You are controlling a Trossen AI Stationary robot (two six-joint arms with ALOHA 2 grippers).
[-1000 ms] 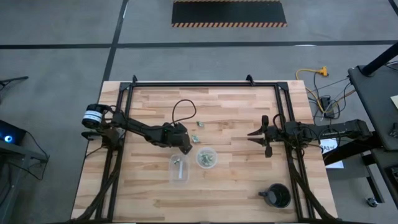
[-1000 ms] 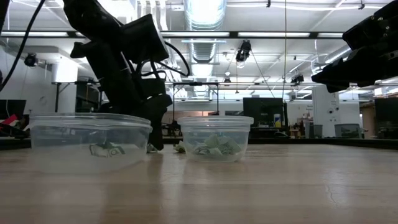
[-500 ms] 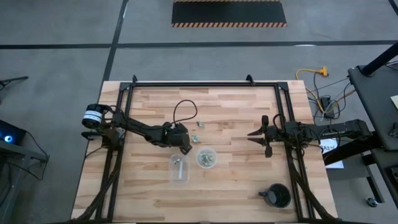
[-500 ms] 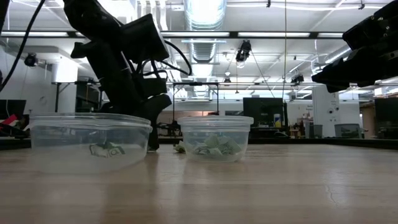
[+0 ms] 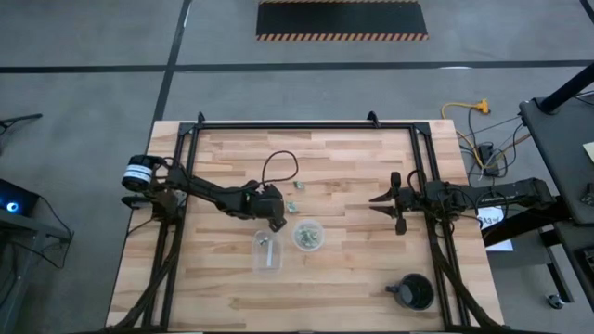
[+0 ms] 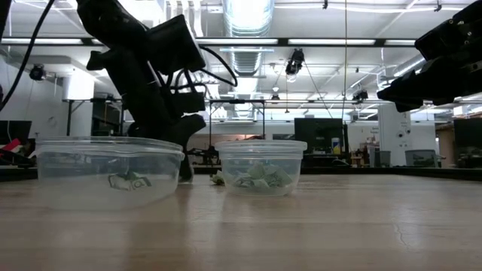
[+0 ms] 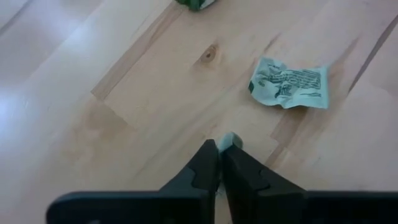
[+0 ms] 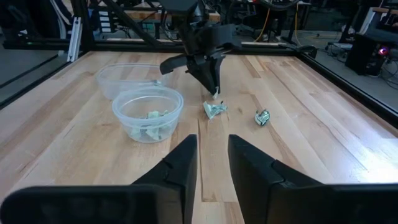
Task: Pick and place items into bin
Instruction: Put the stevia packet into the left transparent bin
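My left gripper (image 5: 278,224) stands low over the table just beyond a clear round cup and a clear rectangular tub, shut on a tiny pale green item (image 7: 230,140). The cup (image 5: 308,235) holds several green pieces; the tub holds only one. Two more items lie loose on the wood: a crumpled pale green one (image 7: 289,82) close to the fingers and another (image 5: 299,184) farther off. My right gripper (image 8: 211,155) waits open at the table's right side (image 5: 397,206), with nothing between its fingers. My left gripper pinches the tiny pale green item (image 7: 230,140) between its two fingertips; only a corner of it shows past the tips. The fingers (image 8: 213,84) come from above, slanting down. I cannot tell whether the item still touches the wood.
A black round mug-like object (image 5: 413,292) stands near the table's near right corner. A black frame (image 5: 306,125) runs along the far and side edges. Bare wood lies between the cup and tub and my right gripper.
My left gripper has shut its fingers on the tiny item while staying almost in place beside the cup and tub. The cup, the tub and the loose items have not moved.
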